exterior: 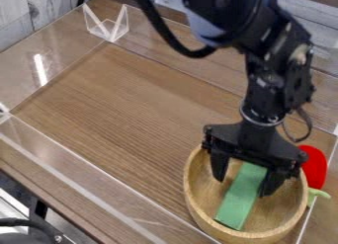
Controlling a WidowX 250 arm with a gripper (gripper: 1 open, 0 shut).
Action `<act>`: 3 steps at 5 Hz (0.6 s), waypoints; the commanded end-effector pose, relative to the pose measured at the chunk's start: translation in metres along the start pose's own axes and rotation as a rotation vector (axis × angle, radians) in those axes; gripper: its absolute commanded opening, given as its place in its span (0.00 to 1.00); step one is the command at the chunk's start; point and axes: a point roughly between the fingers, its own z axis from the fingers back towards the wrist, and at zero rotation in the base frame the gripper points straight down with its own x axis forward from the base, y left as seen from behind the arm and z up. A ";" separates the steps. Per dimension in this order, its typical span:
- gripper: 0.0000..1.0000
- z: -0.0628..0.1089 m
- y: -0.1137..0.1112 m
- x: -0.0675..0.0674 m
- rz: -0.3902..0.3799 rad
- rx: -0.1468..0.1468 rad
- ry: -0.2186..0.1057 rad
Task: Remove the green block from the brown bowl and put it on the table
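My claw [251, 164] is spread over the brown bowl [201, 197], and the green block [239, 200] lies inside, its long axis running away from me (slightly slanted), near end poking clear of the fingers.

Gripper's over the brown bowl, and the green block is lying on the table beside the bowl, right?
Not quite: the green block lies inside the brown bowl, not on the table beside it, per the camera view. The gripper is over the bowl, as you say.
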 end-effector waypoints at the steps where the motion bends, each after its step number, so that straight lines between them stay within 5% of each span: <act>1: 0.00 0.006 -0.003 0.004 -0.005 -0.016 -0.030; 3: 0.00 0.027 -0.002 0.004 -0.039 -0.017 -0.037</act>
